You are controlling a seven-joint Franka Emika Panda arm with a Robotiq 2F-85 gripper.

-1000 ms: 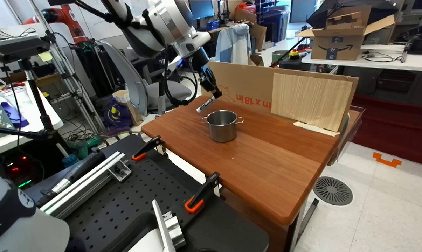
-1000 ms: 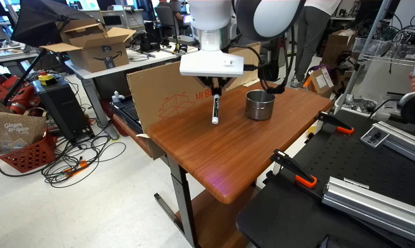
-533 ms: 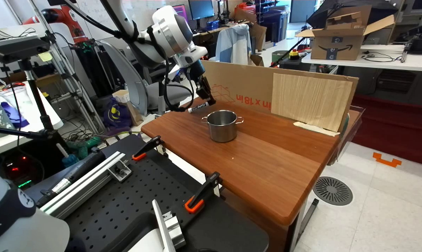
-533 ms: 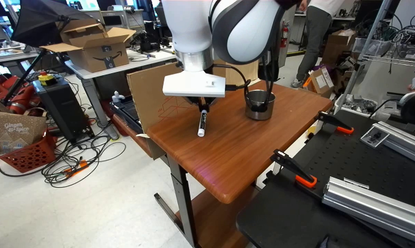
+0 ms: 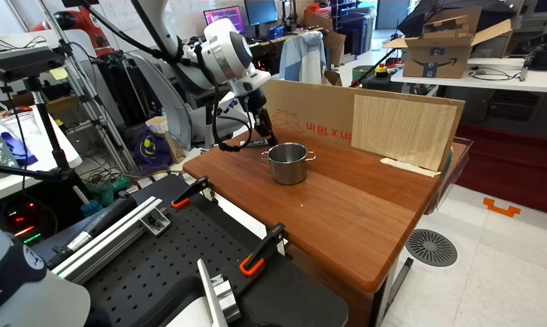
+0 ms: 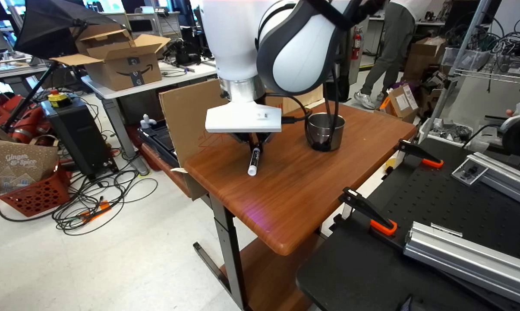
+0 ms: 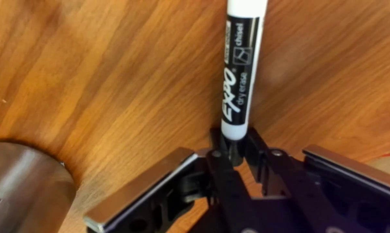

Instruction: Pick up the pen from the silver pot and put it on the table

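Note:
The pen is a black and white marker with a white end; it shows in the wrist view (image 7: 241,71) and in both exterior views (image 5: 254,143) (image 6: 253,163). My gripper (image 7: 233,134) is shut on the pen's dark far end. In an exterior view the gripper (image 6: 256,147) is low over the table (image 6: 277,203), and the pen lies almost level, at or just above the wood; I cannot tell if it touches. The silver pot (image 5: 289,165) stands upright on the table beside the gripper. Its side also shows in the wrist view (image 7: 23,191).
A cardboard sheet (image 5: 318,106) stands along the table's far edge, with a wood-patterned panel (image 5: 402,131) on it. Black clamps with orange handles (image 6: 367,209) hold the near edge by the black perforated board (image 5: 178,254). The arm's cable loop hangs in front of the pot.
My gripper has come down towards the table with the pen held. The pen has gone from steeply tilted to almost level. The pot has not moved.

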